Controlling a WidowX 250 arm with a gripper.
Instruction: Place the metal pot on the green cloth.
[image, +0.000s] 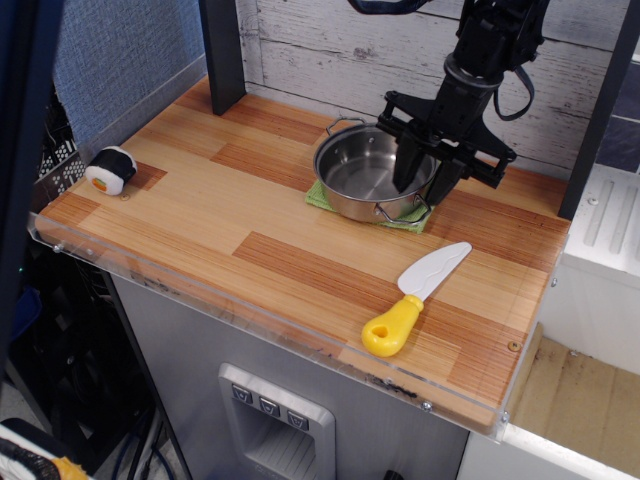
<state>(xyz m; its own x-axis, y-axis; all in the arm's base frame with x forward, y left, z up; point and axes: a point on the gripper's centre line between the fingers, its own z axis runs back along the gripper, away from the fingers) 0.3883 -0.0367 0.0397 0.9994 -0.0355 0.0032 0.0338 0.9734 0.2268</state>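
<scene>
With the pot (372, 174) sitting on the green cloth (318, 195), which peeks out at its left and front edges, the end effector (424, 168) is right at the pot's right rim. Its fingers are spread apart, one dipping inside the bowl, the other outside the wall, gripping nothing. Nearer me on the wooden surface (220, 225) lies a yellow-handled knife (414, 299).
</scene>
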